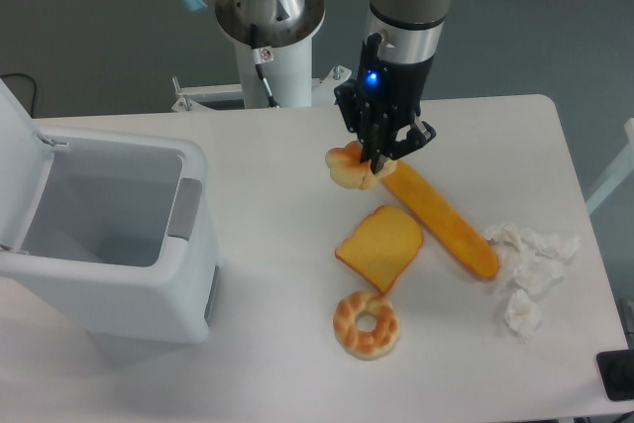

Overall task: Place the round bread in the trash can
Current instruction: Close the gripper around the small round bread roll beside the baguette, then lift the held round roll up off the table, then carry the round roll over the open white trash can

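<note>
Golden-orange, the bun (pixel 347 166) is clamped between the jaws of the gripper (pixel 377 164) at frame centre, over the white counter (pixel 277 344). The bin (pixel 109 235) is seen at the left, lid raised. Toast (pixel 379 247), a ring bread (pixel 367 324) and a long loaf (pixel 442 219) are spread lower right, beside crumpled paper (pixel 530 269).

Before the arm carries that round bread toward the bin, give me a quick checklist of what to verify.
1. Gripper on the round bread: ok, fingers at the bun.
2. Grip secure: cannot tell, fingers hide the contact.
3. Trash can lid open: ok, interior visible.
4. Long baguette beside the bun in view may get nudged: cannot tell, very close in the image.
5. Toast slice and ring bread apart from the bun: ok.
6. Table between bun and bin: ok, nothing on it.
</note>
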Robot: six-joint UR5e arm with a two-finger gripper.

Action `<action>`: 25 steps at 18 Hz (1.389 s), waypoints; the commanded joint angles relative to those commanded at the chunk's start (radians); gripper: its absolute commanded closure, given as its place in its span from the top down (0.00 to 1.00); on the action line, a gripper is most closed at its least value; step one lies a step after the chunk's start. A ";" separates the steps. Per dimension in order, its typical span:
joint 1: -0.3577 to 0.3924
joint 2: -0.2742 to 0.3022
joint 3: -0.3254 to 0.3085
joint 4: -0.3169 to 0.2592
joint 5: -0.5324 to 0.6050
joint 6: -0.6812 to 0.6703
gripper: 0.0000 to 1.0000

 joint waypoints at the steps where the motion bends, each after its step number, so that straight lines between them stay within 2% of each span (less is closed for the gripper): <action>1: 0.002 0.002 0.000 0.000 0.000 0.000 0.21; 4: 0.002 0.002 0.000 0.002 -0.018 -0.021 0.21; 6: 0.003 0.000 0.002 0.006 -0.073 -0.069 0.21; 9: 0.005 0.000 0.002 0.050 -0.135 -0.156 0.21; 14: 0.003 0.000 0.003 0.055 -0.210 -0.271 0.21; 19: 0.008 0.002 0.015 0.090 -0.362 -0.460 0.21; 22: -0.002 0.006 0.015 0.138 -0.411 -0.609 0.21; 25: -0.003 0.020 0.015 0.158 -0.462 -0.711 0.21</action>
